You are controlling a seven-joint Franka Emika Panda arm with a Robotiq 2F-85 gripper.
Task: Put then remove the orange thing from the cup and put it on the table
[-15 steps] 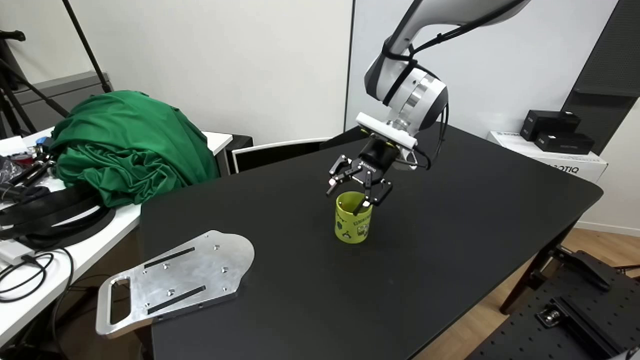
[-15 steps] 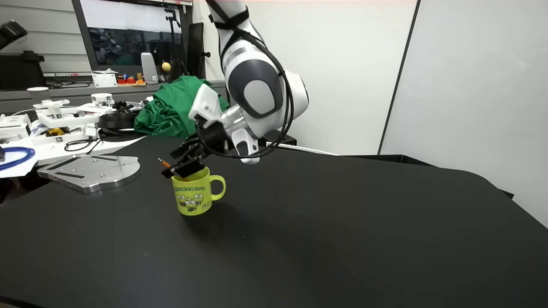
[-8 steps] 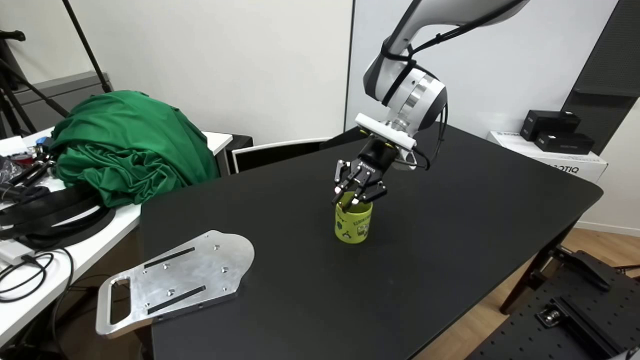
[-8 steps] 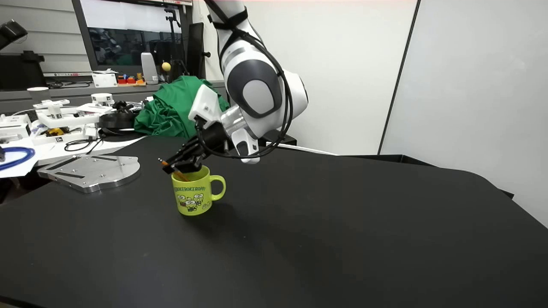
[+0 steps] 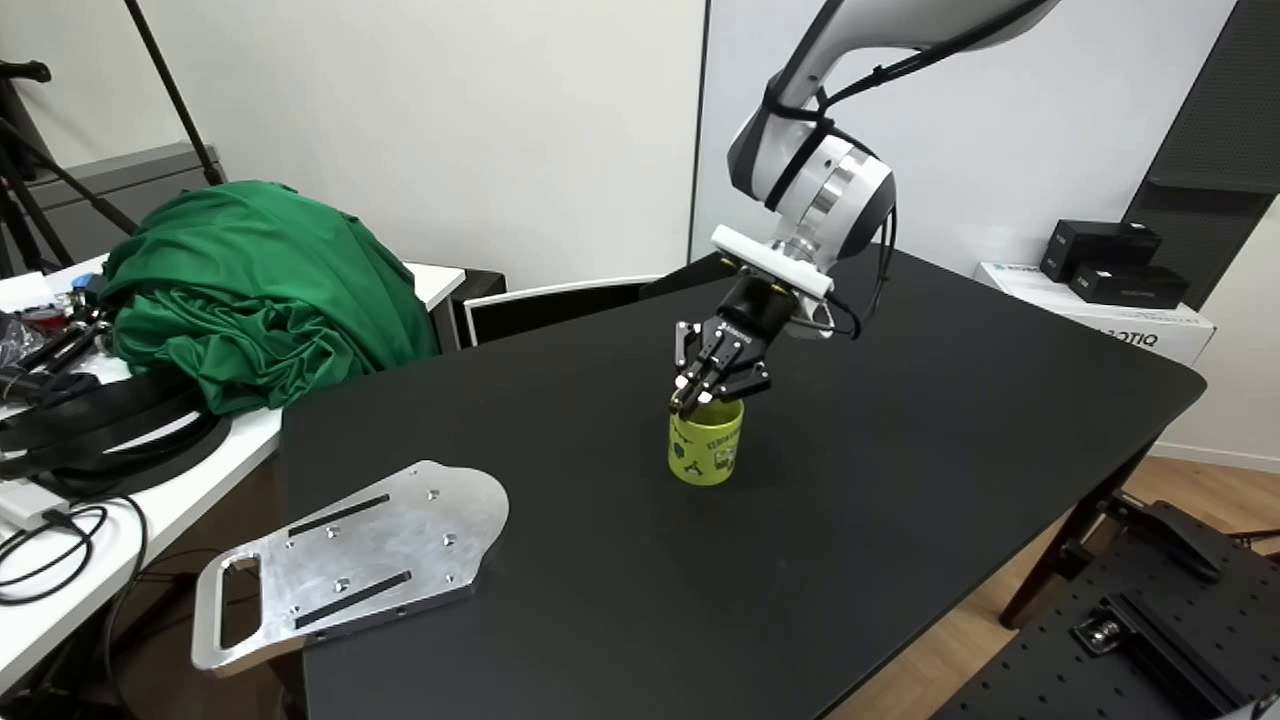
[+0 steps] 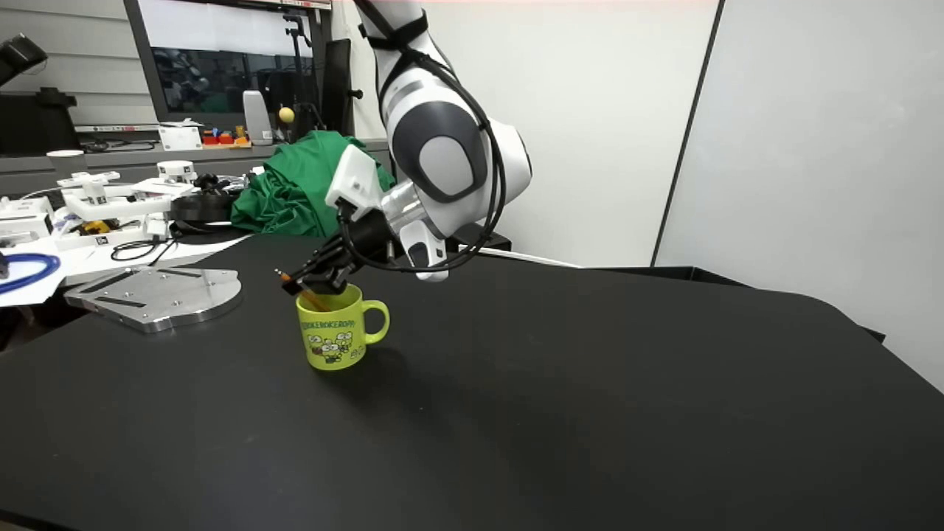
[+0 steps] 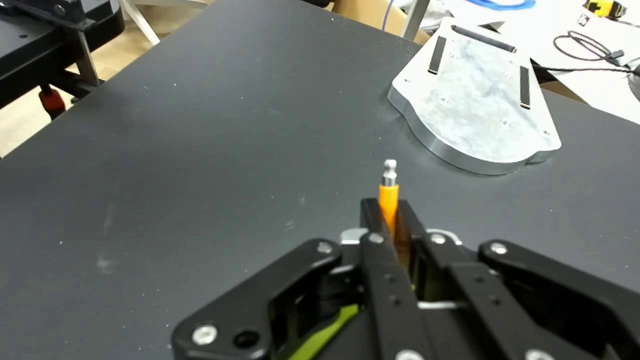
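The lime-green cup (image 6: 332,341) stands on the black table (image 6: 560,413), its handle turned away from the metal plate. Leaning in it is the orange thing (image 6: 316,301), a thin stick whose silver tip pokes out beyond the rim. My gripper (image 7: 388,206) is shut on this stick, one finger on either side of it, as the wrist view shows. The fingertips sit just over the cup's rim in both exterior views. Most of the stick's lower part is hidden by the fingers and the cup wall. A sliver of green cup (image 7: 325,332) shows below the jaws in the wrist view.
A silver metal plate (image 5: 400,540) with slots lies at the table's edge. Beside the table, a white desk (image 5: 190,500) carries a green cloth (image 5: 250,290), cables and clutter. Boxes (image 5: 1115,265) stand past the table's far end.
The fingers have come together from wide apart and now pinch the orange thing. The stick and cup have shifted very slightly; the arm has barely moved.
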